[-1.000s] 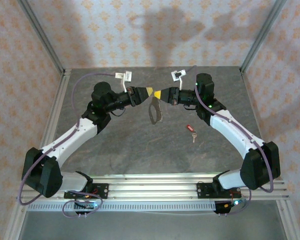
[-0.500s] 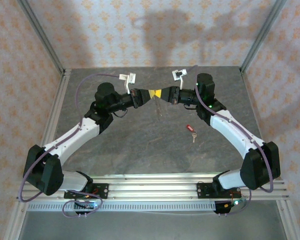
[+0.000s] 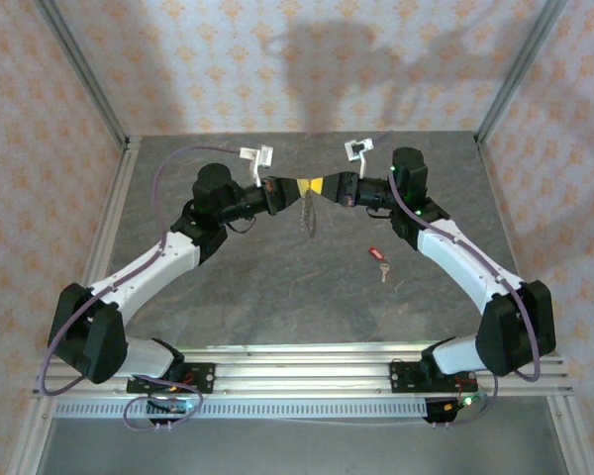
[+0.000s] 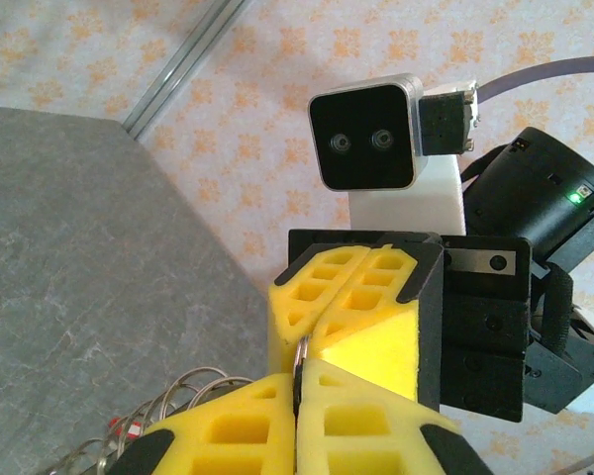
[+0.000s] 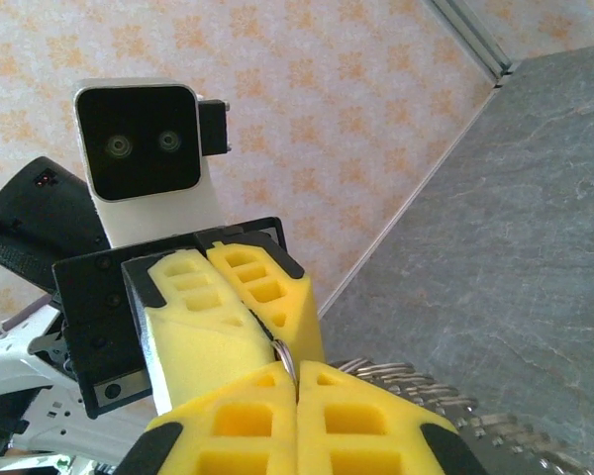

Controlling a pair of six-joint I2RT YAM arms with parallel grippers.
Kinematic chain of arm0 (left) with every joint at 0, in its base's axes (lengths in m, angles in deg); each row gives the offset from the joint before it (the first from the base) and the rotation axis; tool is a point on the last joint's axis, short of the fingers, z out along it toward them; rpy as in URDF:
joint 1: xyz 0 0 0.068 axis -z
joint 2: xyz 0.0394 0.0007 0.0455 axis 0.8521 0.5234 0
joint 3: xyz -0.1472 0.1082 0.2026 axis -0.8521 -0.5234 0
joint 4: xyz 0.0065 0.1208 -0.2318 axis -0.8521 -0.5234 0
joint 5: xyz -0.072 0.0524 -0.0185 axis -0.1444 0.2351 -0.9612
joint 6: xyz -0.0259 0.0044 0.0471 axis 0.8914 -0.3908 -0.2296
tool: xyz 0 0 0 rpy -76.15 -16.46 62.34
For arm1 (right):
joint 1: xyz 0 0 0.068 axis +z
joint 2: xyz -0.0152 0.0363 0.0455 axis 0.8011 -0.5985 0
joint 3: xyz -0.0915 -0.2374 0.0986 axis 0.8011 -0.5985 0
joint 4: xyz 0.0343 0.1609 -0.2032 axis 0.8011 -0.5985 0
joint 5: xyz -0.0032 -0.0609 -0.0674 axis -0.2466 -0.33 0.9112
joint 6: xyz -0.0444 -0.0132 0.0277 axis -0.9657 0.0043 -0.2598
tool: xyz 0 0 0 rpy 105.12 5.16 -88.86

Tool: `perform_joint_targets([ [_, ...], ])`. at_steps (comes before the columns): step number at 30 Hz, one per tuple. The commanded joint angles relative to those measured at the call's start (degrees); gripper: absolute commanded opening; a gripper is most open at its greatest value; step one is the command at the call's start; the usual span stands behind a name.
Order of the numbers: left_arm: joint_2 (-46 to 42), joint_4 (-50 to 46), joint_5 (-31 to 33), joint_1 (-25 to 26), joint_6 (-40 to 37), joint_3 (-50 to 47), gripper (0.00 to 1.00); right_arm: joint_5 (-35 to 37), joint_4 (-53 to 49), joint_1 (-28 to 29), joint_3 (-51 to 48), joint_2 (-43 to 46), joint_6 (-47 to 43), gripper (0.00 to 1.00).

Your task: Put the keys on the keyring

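Note:
The keyring (image 3: 308, 210) hangs above the table's far middle, seen edge-on, with its beaded chain dangling under it. My left gripper (image 3: 295, 184) and right gripper (image 3: 321, 185) meet tip to tip, both shut on the ring's top edge. In the left wrist view the thin ring (image 4: 300, 354) is pinched between my yellow fingers (image 4: 366, 416), and wire loops and chain (image 4: 183, 391) trail to the left. The right wrist view shows the ring (image 5: 285, 353) clamped in the same way, its chain (image 5: 426, 381) to the right. The red-headed key (image 3: 378, 256) lies on the table, apart from both grippers.
The grey stone-patterned table (image 3: 228, 287) is bounded by aluminium rails (image 3: 114, 213) and patterned walls. The arm bases stand on the near rail (image 3: 297, 356). Each wrist view faces the other arm's camera (image 4: 366, 134) at close range.
The left arm has shifted slightly right, and the grippers have closed in on each other. The hanging ring has turned from a wide oval to edge-on.

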Motion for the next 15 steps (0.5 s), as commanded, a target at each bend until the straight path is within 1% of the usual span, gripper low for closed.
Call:
perform_joint_targets([
  [1,0.3,1.3,-1.4,2.2,-1.7,2.5,0.09,0.0,4.4,0.3,-0.5,0.8,0.9,0.0],
  [5,0.6,1.9,-0.4,2.7,-2.1,2.6,0.06,0.1,4.5,0.3,-0.8,0.7,1.0,0.0],
  [6,0.7,1.6,-0.2,2.8,-2.5,2.7,0.01,0.2,4.5,0.3,-0.9,0.7,1.1,0.0],
  [7,0.7,1.3,-0.1,3.0,-3.0,2.8,0.0,0.3,4.5,0.4,-1.0,0.6,1.1,0.0],
  [10,0.6,-0.5,0.7,3.0,-4.7,3.0,0.0,1.3,3.6,0.2,-0.8,0.6,0.8,0.0],
  [11,0.5,-0.9,0.9,3.0,-5.2,3.0,0.0,1.7,3.2,-0.1,-0.8,0.7,0.8,0.01],
  [13,0.3,-1.9,1.2,3.0,-6.2,3.1,0.0,2.1,2.9,-0.7,-0.9,1.1,1.1,0.16],
  [15,0.0,-2.8,1.4,3.0,-7.4,3.0,0.0,2.5,2.9,-1.9,-1.3,2.1,1.7,0.27],
])
